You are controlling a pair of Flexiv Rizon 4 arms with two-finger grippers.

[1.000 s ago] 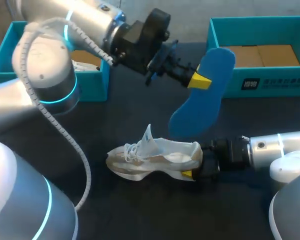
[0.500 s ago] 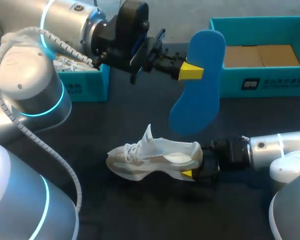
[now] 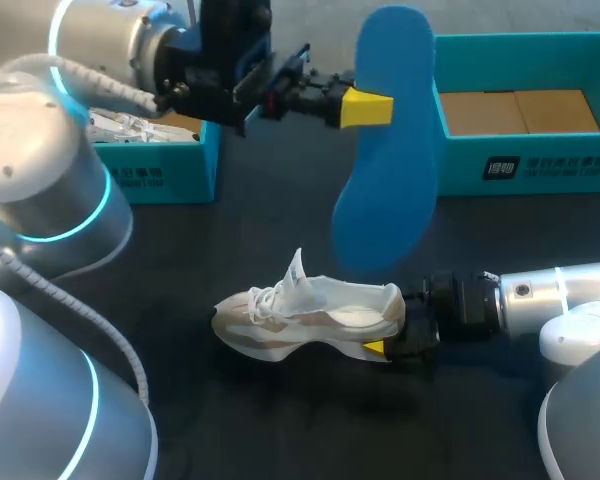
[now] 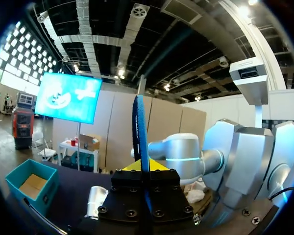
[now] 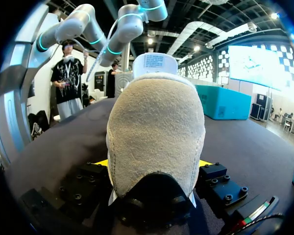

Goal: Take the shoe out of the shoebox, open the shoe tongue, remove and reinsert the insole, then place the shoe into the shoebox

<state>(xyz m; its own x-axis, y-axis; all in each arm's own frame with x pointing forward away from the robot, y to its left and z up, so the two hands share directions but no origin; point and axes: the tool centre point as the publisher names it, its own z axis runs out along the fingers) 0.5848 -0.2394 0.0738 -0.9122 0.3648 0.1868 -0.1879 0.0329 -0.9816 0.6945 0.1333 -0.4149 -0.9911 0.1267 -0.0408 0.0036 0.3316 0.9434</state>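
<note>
In the head view, our left gripper sits in the upper middle of the frame, its yellow tips clamped on the blue insole near the insole's upper end. The insole hangs upright in the air, running from the top edge of the frame down to just above the shoe, and does not touch it. In the left wrist view we see the insole edge-on, a thin blue strip rising from between the fingers of the left gripper. The white and beige shoe stands on its sole on the dark table in the lower middle of the frame, toe toward the left and heel toward the right. Its tongue is pulled up and its opening is bare. Our right gripper comes in from the right edge and grips the shoe at the heel. The right wrist view shows the suede heel of the shoe filling the space between the fingers of the right gripper, with a yellow tip pressed on each side. One teal shoebox stands in the upper right of the frame with only a brown cardboard floor showing inside. A second teal box stands in the upper left, partly behind our left arm, with something white in it that we cannot make out.
</note>
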